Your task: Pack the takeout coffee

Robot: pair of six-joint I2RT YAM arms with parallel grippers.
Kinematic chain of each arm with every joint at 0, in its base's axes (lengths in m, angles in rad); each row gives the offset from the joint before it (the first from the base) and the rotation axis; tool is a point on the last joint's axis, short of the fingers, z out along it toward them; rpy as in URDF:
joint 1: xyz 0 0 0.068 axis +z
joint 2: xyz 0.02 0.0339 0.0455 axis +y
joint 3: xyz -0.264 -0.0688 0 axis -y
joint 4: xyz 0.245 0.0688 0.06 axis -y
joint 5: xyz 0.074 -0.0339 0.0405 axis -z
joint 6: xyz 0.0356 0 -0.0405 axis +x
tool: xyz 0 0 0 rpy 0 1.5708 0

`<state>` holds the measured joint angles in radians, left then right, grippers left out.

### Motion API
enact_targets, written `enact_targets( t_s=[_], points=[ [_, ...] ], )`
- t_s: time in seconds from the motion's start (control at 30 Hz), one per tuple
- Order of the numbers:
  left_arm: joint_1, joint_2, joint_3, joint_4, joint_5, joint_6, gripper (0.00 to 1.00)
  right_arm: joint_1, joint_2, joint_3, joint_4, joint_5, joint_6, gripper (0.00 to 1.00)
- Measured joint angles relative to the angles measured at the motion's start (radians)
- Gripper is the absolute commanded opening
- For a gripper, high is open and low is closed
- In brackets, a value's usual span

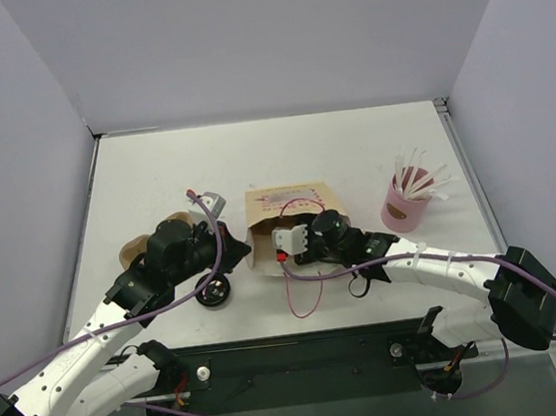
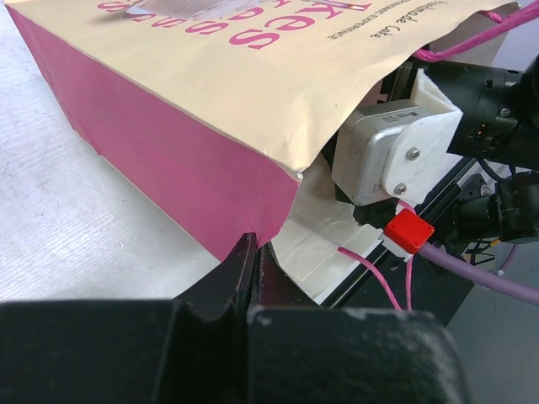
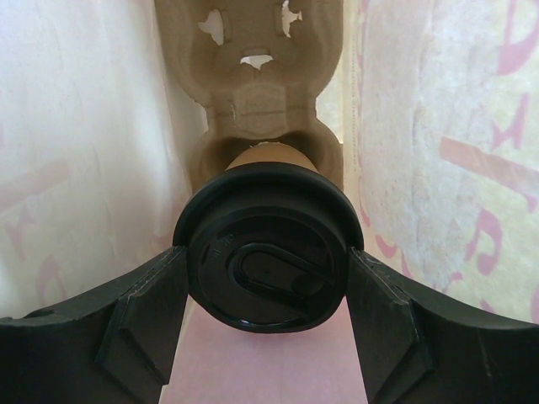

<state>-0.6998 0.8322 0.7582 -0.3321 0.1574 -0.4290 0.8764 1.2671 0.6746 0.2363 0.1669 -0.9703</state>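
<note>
Your white counter (image 1: 281, 147) is boxed in by grey walls (image 1: 269, 38) at the left, far and right edges. The paper bag (image 1: 283, 207) lies on its side mid-counter. Inside it, the right gripper (image 3: 268, 271) pinches the takeout coffee (image 3: 269, 210) by its black lid, against a pulp carrier (image 3: 253, 76). The left gripper (image 1: 231, 253) is at the bag's left side, and its fingers are closed. A pink cup of white sticks (image 1: 404, 209) stands near the right edge, and a loose black lid (image 1: 214, 293) lies by the near edge. Bare surface runs from the bag to the far edge.

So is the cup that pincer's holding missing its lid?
No, the takeout coffee between the right pincer's fingers, inside the paper bag, wears a round black lid.
</note>
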Motion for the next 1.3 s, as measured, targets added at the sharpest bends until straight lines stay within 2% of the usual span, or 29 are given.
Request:
enact_targets(
  t_s=[0.4,0.57,1.03,1.3],
  points=[
    [0.0,0.0,0.0,0.0,0.0,0.0,0.0,-0.019,0.056,-0.013,0.065,-0.006,0.0,0.4],
    [0.0,0.0,0.0,0.0,0.0,0.0,0.0,-0.031,0.087,-0.037,0.146,-0.008,-0.005,0.41],
    [0.0,0.01,-0.004,-0.001,-0.005,0.0,0.0,-0.053,0.161,-0.039,0.27,-0.013,-0.003,0.57],
    [0.0,0.014,-0.006,0.0,-0.005,0.0,0.0,-0.058,0.181,-0.02,0.268,-0.015,-0.001,0.58]
  ],
)
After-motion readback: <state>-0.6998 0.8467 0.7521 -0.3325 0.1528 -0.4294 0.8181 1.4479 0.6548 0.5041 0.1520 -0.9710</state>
